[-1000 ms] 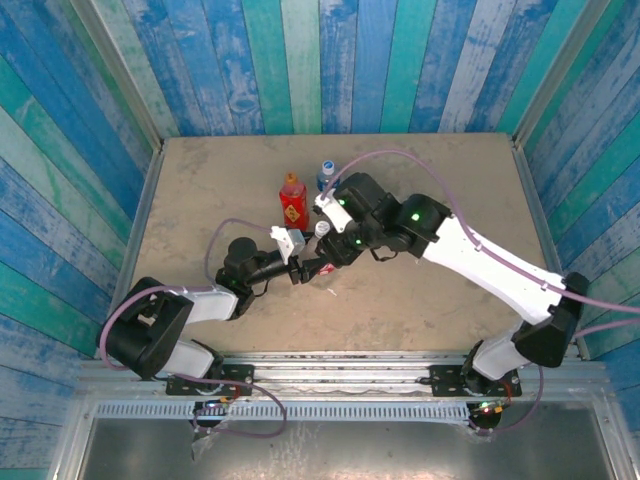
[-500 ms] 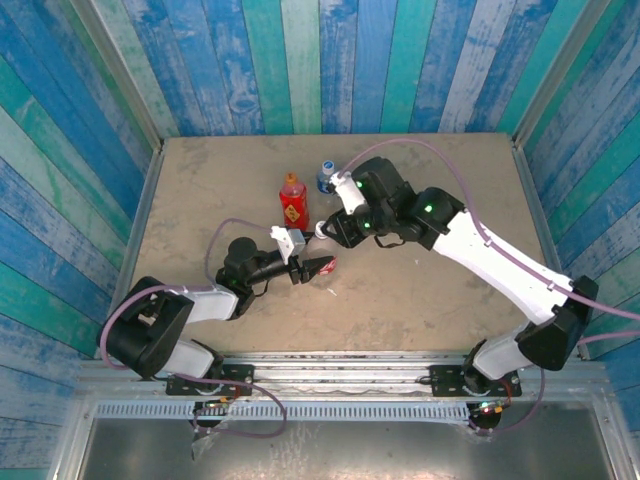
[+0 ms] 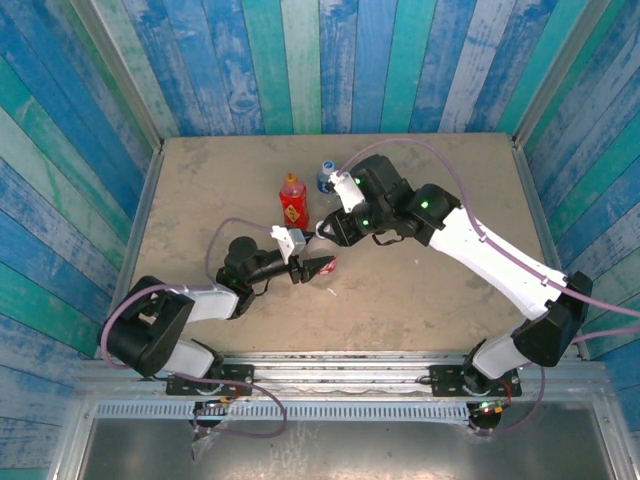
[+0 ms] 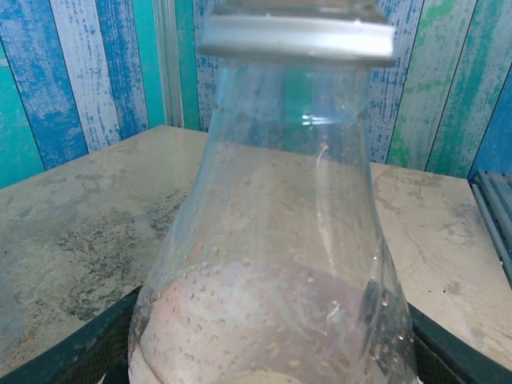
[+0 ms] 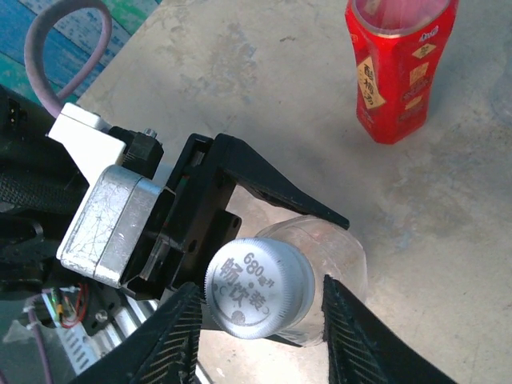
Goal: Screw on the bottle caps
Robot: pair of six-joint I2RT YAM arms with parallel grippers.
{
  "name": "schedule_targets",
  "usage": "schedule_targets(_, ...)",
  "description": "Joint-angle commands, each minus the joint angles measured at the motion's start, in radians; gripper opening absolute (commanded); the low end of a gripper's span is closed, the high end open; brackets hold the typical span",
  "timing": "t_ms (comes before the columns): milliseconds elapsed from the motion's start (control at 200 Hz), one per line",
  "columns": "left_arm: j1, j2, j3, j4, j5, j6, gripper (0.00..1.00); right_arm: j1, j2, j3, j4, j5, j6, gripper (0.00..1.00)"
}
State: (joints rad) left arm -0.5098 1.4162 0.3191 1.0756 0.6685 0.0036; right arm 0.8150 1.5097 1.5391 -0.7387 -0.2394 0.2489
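A silver-white screw cap [image 5: 258, 288], its printed top facing up, sits on the neck of a clear cola bottle [image 4: 280, 240], whose red label shows from above and whose shoulder is beaded with droplets inside. The bottle stands upright near the middle of the tabletop [image 3: 420, 290], clamped around its body by the black jaws of the left gripper [image 3: 314, 268]. The right gripper [image 5: 261, 298] hangs directly over it, its jaws part-way open on either side of the cap, with a sliver of gap at each finger and nothing in their grasp. Just beyond, toward the far edge, stand a red-and-yellow bottle [image 3: 292, 205] and a blue-labelled bottle [image 3: 324, 180] with a blue top. The count: three bottles, one white cap and one blue cap; the red-and-yellow bottle wears an orange cap. Two arms work the scene, enclosed by blue-green plank walls [image 3: 300, 60].
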Motion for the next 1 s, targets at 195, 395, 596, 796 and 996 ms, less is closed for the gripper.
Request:
schedule_targets(195,-0.006,0.03,0.006,-0.053,0.019,0.01,0.68,-0.014,-0.026,0.021,0.039,0.011,0.016,0.49)
schedule_targets(395,-0.006,0.027,0.006,-0.054,0.021,0.01,0.68,-0.037,-0.007,0.009,0.034,0.007,0.023,0.33)
schedule_targets(596,-0.006,0.027,0.006,-0.052,0.022,0.01,0.68,-0.043,-0.013,-0.036,0.025,-0.019,0.029,0.26)
schedule_targets(796,-0.006,0.029,0.006,-0.05,0.026,0.009,0.68,-0.043,-0.023,-0.07,0.009,-0.021,0.032,0.23)
schedule_targets(996,-0.006,0.034,0.008,-0.052,0.029,0.008,0.68,-0.042,-0.02,-0.082,-0.004,-0.055,0.035,0.23)
